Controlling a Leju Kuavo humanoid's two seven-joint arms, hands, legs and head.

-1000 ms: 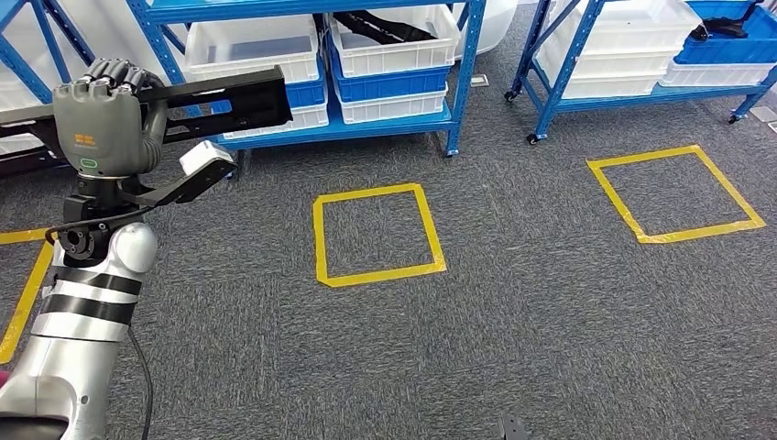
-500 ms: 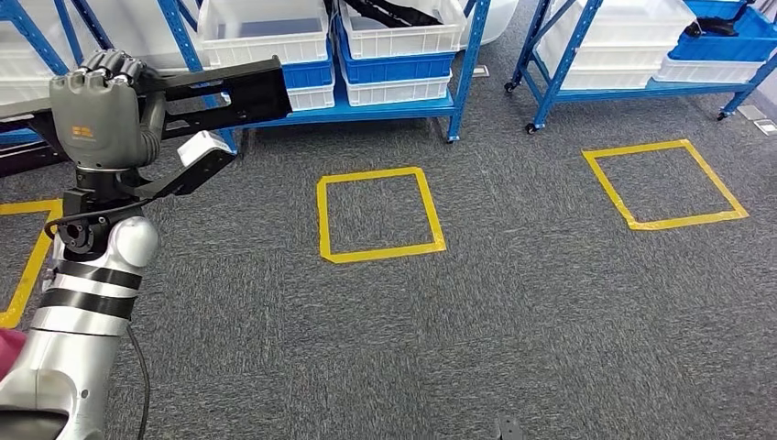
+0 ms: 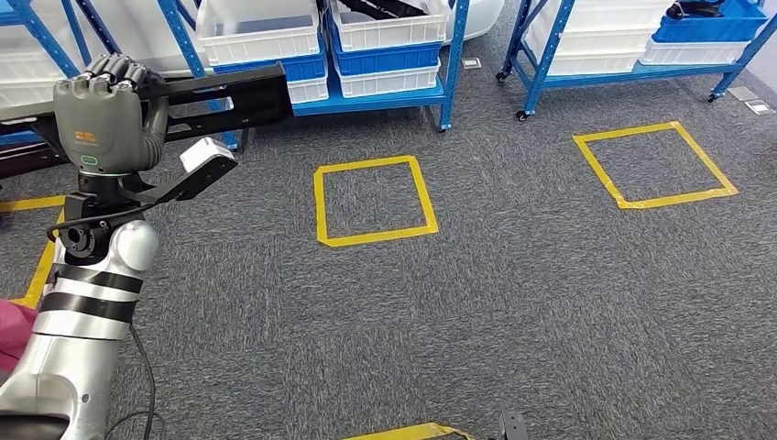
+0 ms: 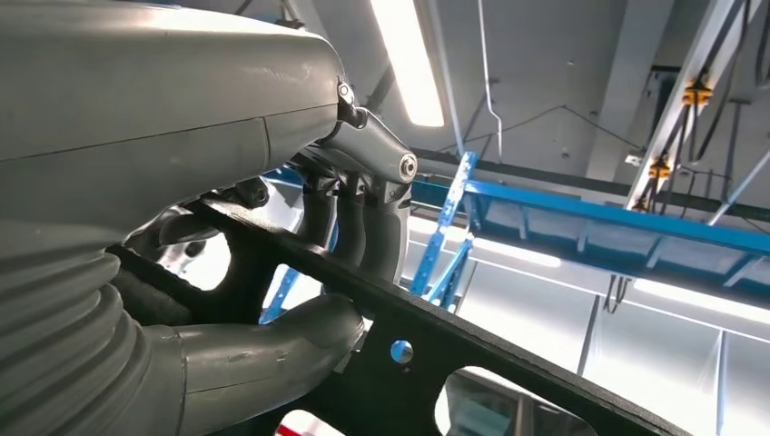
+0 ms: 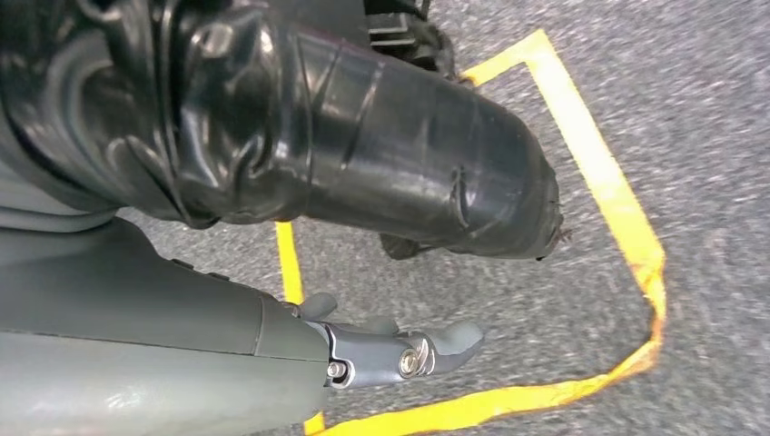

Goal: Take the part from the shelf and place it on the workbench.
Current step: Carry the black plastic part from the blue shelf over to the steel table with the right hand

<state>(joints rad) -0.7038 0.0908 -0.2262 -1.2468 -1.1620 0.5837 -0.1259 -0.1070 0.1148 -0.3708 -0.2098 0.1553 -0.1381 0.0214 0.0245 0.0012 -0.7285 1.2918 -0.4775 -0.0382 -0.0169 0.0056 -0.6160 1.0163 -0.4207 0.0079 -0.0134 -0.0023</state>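
A long black part (image 3: 183, 101) is gripped by the left hand (image 3: 105, 124), lying roughly level, left to right; the right hand (image 5: 399, 350) seems empty, fingers apart.

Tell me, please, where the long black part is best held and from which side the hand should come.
Judging by shape, near its middle, as now: the left hand wraps its fingers round the black part from below and the near side, around the narrow frame bar. The cut-outs give fingers room.

Left robot hand (image 3: 108, 115) gripped long black part (image 3: 197, 96), raised over grey carpet (image 3: 513, 302); blue shelf (image 3: 366, 96) with white bins (image 3: 247, 32) stood behind.
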